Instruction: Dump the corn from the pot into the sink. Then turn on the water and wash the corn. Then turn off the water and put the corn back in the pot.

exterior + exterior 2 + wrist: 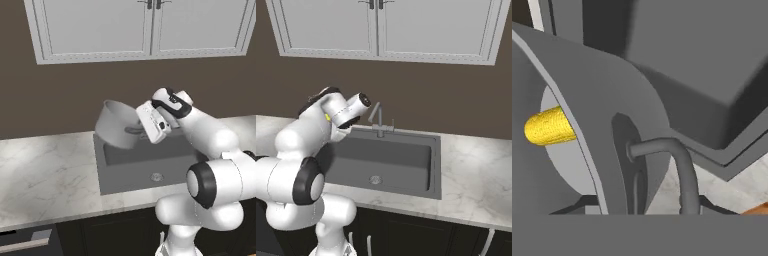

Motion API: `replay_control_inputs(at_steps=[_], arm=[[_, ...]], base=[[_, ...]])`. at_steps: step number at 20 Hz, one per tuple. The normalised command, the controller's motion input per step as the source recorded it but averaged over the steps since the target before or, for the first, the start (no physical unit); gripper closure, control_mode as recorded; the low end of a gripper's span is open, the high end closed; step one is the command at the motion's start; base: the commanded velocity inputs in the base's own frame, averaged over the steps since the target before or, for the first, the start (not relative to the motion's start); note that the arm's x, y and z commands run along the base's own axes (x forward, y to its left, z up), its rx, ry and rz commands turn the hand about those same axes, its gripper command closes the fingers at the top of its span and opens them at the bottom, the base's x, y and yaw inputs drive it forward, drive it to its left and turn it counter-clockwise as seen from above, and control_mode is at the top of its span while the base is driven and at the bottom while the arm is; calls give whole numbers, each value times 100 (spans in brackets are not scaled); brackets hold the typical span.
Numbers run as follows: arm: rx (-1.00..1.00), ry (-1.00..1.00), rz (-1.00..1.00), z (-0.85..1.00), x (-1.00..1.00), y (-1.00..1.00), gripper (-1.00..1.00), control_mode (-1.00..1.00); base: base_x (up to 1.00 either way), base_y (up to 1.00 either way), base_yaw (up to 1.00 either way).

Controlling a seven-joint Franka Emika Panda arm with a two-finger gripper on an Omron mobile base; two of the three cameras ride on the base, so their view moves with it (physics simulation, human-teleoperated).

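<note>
The pot (116, 125) is a wide grey metal vessel, lifted clear of the surface (45, 175) and tipped on its side above the sink (145, 165), over the basin's back left corner. Its pale inside wall shows in the hand view, and a small curved loop handle (667, 165) stands out from its outer wall. The corn (549, 126), a short bumpy yellow cob, lies inside the tilted pot, close to the rim. The hand (150, 125) is at the pot's side by the handle, partly closed, and the lifted pot hangs from it, though the fingertips themselves are hidden. Below, the dark basin is bare down to its round metal drain (157, 176). The tap (378, 122) rises at the back edge of the sink. The marble surface spreads wide to the sink's left and right.
</note>
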Motion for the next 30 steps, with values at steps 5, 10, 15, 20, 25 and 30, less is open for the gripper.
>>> replay_control_inputs(at_steps=[5,10,15,20,25,30], arm=[[28,0,-20,0,19,2,100,-100],[31,1,-21,6,11,0,100,-100],[31,1,-21,19,7,0,100,-100],[30,0,-21,21,8,11,100,-100],[29,0,-16,2,3,34,100,-100],[35,0,-7,6,1,7,100,-100]], base=[[0,0,0],[0,0,0],[0,0,0],[0,0,0],[0,0,0],[0,0,0]])
